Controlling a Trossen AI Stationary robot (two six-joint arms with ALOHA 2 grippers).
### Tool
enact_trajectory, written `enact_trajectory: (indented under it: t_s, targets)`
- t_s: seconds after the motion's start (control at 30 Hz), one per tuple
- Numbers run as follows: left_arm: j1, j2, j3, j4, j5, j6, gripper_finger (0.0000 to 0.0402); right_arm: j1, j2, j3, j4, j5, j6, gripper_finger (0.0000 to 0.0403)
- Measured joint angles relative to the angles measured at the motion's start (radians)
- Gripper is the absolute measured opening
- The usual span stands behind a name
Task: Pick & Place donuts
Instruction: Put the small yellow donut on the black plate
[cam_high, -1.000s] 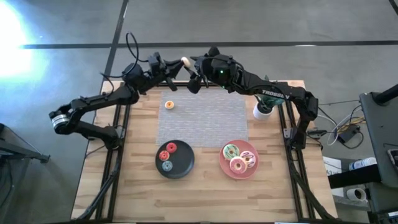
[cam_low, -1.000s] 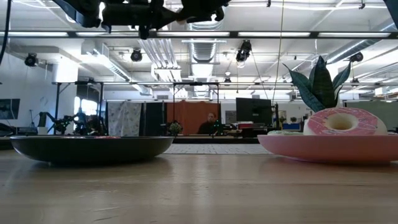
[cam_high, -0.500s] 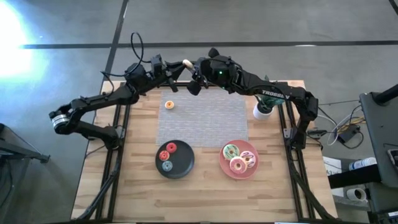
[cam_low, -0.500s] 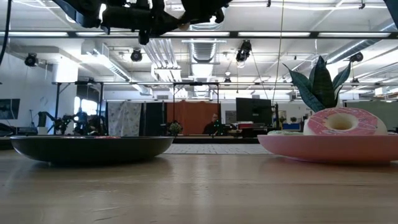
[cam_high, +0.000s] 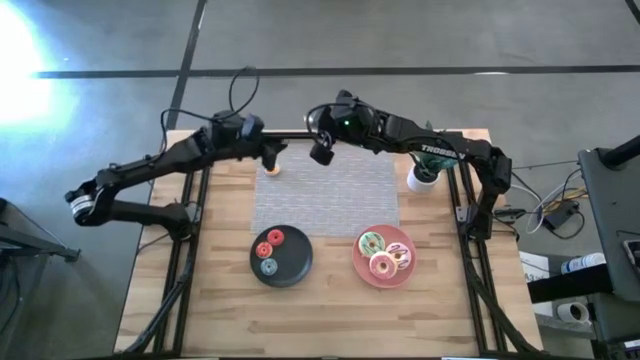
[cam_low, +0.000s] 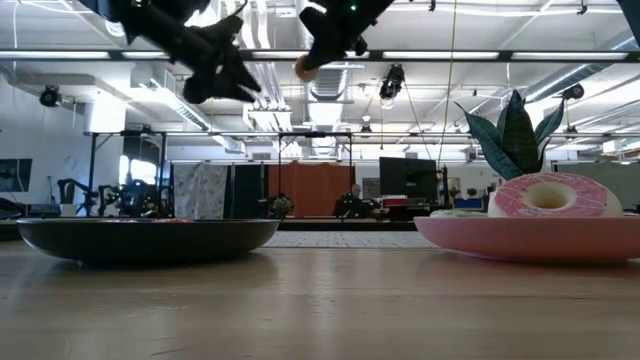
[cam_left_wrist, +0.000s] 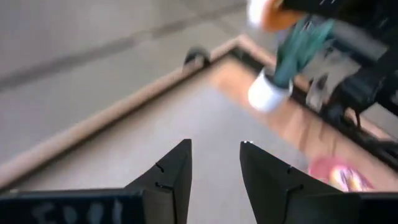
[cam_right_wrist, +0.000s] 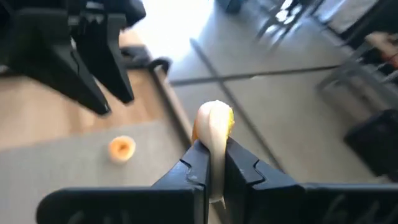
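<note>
My right gripper (cam_high: 322, 153) hangs over the far edge of the grey mat (cam_high: 330, 190), shut on a small yellow-orange donut (cam_right_wrist: 214, 124), which also shows in the low view (cam_low: 300, 68). My left gripper (cam_left_wrist: 214, 168) stands open and empty a little to its left (cam_high: 272, 152). A tiny orange donut (cam_right_wrist: 121, 148) lies flat on the mat near it. The black plate (cam_high: 296, 268) holds small red and blue donuts. The pink plate (cam_high: 360, 262) holds three larger donuts (cam_high: 384, 258). My right gripper pinches the small donut edge-on between its two fingers, on the ring's lower part (cam_right_wrist: 215, 155). Most of the ring stands out past the fingertips. The fingers slant down from the table's far right. The donut is lifted clear, high above the mat.
A white pot with a green plant (cam_high: 424, 178) stands at the mat's right edge, under my right arm. The two plates sit side by side toward the near edge. Bare wood lies left and right of the mat.
The small donut, held between both grippers at the far edge, now stays with my right gripper alone. My left gripper has let go, drawn back toward the table's near edge, sunk and tipped downward. My right gripper has tipped down a little with the donut.
</note>
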Motion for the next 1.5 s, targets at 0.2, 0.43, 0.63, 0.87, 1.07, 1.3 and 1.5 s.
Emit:
enact_trajectory:
  t_s: [0.2,0.43,0.63,0.87,1.07,1.3,1.5]
  targets:
    - [-0.013,-0.063,0.000,-0.273,0.008,-0.211,0.0110,0.009,0.001,-0.048,-0.054,-0.205,0.102,0.0014]
    - [-0.095,-0.157,0.000,-0.429,0.010,-0.285,0.0110,0.102,0.001,-0.145,-0.053,-0.274,0.122,0.0013]
    - [-0.161,-0.232,0.000,-0.436,0.005,-0.285,0.0110,0.188,0.001,-0.237,-0.024,-0.276,0.163,0.0013]
    - [-0.207,-0.300,-0.035,-0.514,0.010,-0.248,0.0110,0.237,0.057,-0.260,0.011,-0.273,0.368,0.0013]
    - [-0.223,-0.359,-0.084,-0.673,0.012,-0.230,0.0110,0.305,0.177,-0.180,0.088,-0.245,0.552,0.0013]
    - [-0.225,-0.456,-0.173,-0.679,0.047,-0.225,0.0110,0.363,0.347,0.032,-0.110,-0.170,0.542,0.0013]
    - [-0.224,-0.509,-0.220,-0.677,0.060,-0.241,0.0110,0.393,0.495,0.224,-0.310,-0.133,0.398,0.0013]
